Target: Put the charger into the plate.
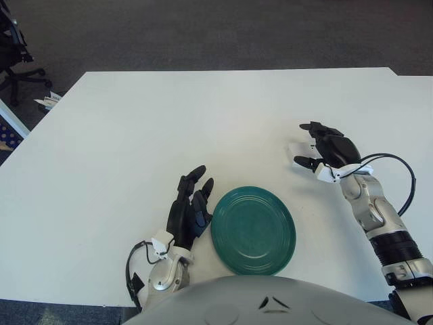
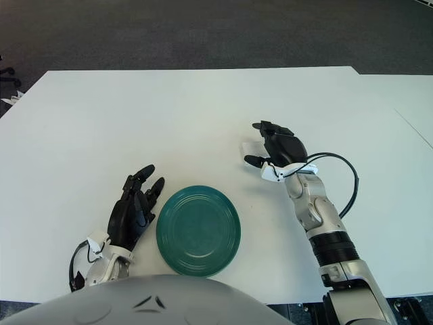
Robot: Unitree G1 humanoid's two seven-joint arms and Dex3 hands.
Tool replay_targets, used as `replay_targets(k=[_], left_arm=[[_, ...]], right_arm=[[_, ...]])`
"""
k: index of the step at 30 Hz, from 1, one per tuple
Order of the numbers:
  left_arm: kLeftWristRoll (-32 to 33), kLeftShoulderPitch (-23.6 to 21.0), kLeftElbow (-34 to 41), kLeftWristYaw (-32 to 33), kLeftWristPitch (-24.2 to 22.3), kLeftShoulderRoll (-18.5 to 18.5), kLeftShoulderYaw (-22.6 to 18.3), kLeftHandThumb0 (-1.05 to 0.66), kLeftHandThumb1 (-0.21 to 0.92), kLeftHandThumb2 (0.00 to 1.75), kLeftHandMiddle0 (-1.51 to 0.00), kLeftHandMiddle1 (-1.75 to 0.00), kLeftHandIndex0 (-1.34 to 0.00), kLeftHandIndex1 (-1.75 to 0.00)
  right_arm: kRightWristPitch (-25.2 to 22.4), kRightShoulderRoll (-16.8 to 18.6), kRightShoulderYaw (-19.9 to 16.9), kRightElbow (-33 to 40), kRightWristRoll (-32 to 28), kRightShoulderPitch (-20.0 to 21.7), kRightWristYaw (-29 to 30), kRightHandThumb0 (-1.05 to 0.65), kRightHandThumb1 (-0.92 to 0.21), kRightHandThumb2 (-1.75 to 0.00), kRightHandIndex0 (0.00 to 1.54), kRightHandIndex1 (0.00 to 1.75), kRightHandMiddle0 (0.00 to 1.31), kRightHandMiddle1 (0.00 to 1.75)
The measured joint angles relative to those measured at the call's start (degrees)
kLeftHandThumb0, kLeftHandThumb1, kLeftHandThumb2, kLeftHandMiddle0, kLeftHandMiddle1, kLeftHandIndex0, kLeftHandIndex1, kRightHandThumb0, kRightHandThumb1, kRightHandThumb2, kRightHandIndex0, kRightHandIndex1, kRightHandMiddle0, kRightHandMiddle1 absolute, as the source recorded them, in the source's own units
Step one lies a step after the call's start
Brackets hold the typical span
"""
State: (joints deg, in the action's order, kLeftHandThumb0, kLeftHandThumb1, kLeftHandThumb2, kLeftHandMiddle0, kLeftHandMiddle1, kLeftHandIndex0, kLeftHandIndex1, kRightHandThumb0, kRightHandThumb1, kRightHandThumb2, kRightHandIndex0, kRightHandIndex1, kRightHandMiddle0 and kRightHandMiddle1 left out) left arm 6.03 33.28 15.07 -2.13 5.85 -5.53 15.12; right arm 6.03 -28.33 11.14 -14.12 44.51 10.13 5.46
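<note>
A small white charger (image 1: 295, 149) lies on the white table, right of and a little beyond the green plate (image 1: 253, 231). My right hand (image 1: 306, 145) is at the charger from the right. Its fingers (image 1: 315, 127) are above the charger and its thumb is below, spread wider than the charger, which is partly hidden by the hand. The plate lies flat near the table's front edge with nothing in it. My left hand (image 1: 195, 191) shows just left of the plate with its fingers open and holds nothing.
The white table (image 1: 169, 122) stretches wide to the left and back. A black cable loops from my right forearm (image 1: 406, 183). An office chair (image 1: 13, 61) stands on the floor beyond the table's far-left corner.
</note>
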Motion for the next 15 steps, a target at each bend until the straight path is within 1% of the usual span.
replay_targets(k=[15], left_arm=[[0.1, -0.3, -0.5, 0.0, 0.6, 0.0, -0.1, -0.91, 0.92, 0.86, -0.46, -0.03, -0.04, -0.92]], right_arm=[[1.4, 0.9, 3.8, -7.8, -0.2, 2.1, 5.2, -0.86, -0.92, -0.65, 0.19, 0.0, 0.0, 0.56]])
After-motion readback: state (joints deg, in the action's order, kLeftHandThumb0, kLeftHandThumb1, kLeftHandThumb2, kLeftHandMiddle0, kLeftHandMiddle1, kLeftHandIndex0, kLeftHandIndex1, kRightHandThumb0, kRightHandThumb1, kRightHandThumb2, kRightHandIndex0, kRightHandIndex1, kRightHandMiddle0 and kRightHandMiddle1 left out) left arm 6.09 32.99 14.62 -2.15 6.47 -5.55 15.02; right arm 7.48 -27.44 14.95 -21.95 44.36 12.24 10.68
